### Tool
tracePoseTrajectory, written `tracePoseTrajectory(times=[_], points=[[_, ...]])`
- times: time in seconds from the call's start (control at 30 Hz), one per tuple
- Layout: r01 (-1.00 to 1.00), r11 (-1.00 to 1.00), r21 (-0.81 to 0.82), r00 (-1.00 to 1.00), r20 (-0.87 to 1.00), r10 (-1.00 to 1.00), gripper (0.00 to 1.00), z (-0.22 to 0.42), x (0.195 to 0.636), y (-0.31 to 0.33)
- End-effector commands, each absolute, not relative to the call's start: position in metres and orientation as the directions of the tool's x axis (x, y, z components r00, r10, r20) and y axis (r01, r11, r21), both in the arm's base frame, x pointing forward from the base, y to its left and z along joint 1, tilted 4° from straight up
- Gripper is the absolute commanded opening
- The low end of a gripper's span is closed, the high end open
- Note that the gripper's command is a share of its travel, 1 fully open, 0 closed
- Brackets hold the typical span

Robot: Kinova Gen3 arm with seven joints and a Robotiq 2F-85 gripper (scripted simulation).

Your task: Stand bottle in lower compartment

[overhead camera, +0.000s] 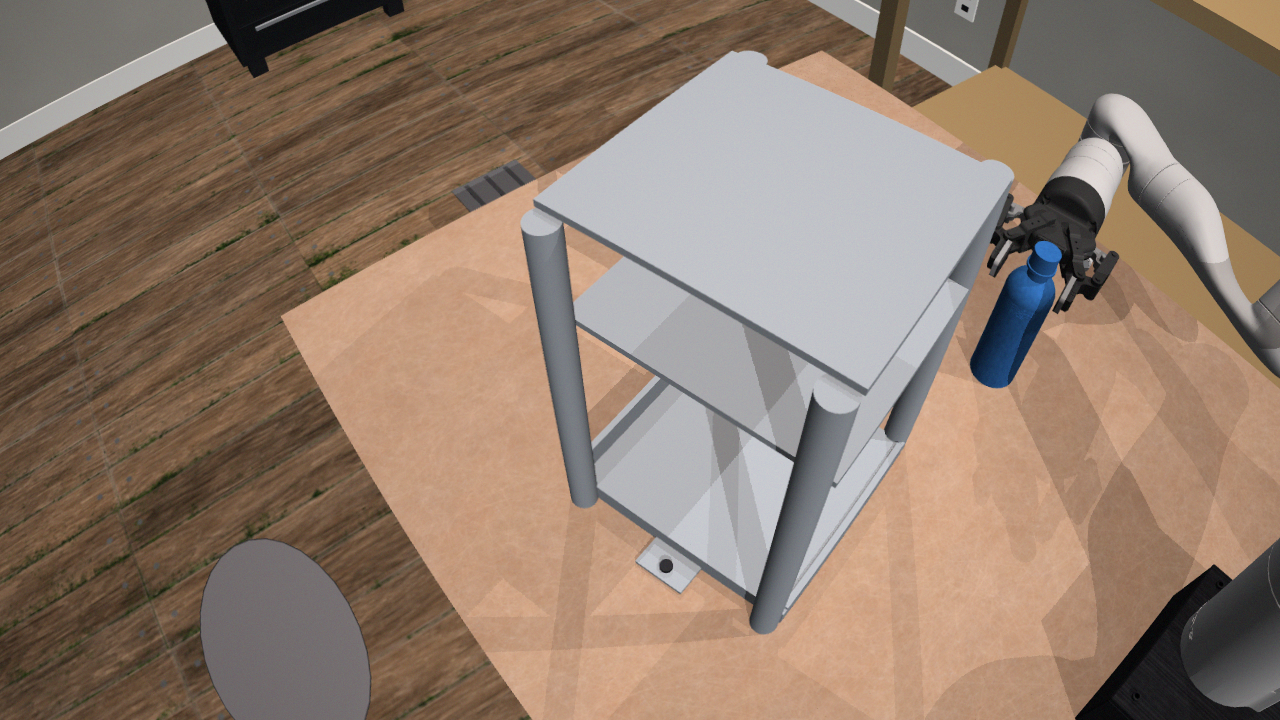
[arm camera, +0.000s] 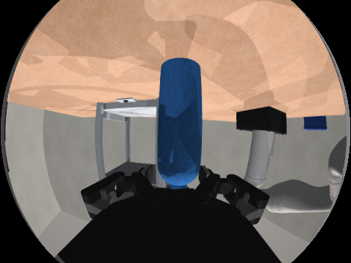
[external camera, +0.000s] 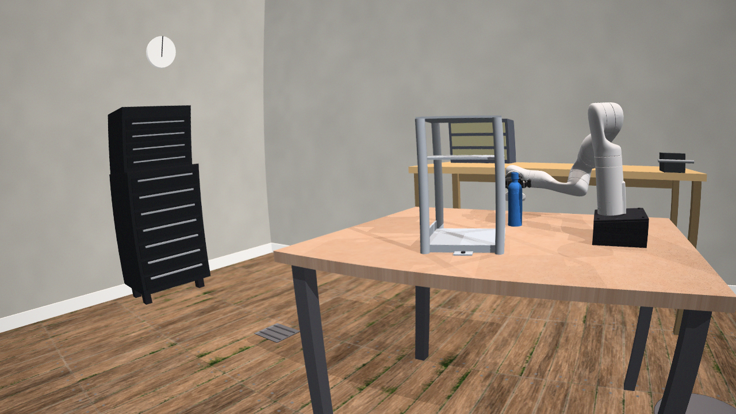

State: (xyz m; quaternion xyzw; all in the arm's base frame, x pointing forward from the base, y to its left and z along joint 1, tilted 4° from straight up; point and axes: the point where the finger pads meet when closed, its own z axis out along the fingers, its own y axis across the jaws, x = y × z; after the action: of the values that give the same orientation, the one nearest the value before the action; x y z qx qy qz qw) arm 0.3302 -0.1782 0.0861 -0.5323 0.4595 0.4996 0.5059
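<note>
The blue bottle (overhead camera: 1011, 322) (external camera: 514, 206) (arm camera: 180, 122) stands upright, cap up, on the wooden table (overhead camera: 465, 376) (external camera: 514, 267), just outside the right rear post of the grey shelving unit (overhead camera: 769, 205) (external camera: 422, 185) (arm camera: 99, 142). My gripper (overhead camera: 1042, 268) (external camera: 514, 181) (arm camera: 175, 172) comes in from the side at the bottle's neck. Its fingers are open, one on each side of the neck, not clamped on it. The lower compartment's floor (overhead camera: 662, 465) (external camera: 463, 237) holds nothing.
A small grey plate with a black knob (overhead camera: 666, 565) (external camera: 463, 252) lies before the unit's front lip. My black base (overhead camera: 1154, 662) (external camera: 620, 227) stands at the table's right. A second wooden table (external camera: 566, 169) stands behind, a black drawer cabinet (external camera: 154, 195) at the left wall.
</note>
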Motion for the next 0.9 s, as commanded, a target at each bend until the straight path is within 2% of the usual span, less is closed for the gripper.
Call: tracePoseTrajectory(times=[0.0, 0.87], points=[[-0.994, -0.068, -0.084, 0.083, -0.996, 0.013, 0.73, 0.080, 0.329, -0.180], [-0.994, -0.069, -0.084, 0.083, -0.996, 0.012, 0.73, 0.047, 0.332, -0.180]])
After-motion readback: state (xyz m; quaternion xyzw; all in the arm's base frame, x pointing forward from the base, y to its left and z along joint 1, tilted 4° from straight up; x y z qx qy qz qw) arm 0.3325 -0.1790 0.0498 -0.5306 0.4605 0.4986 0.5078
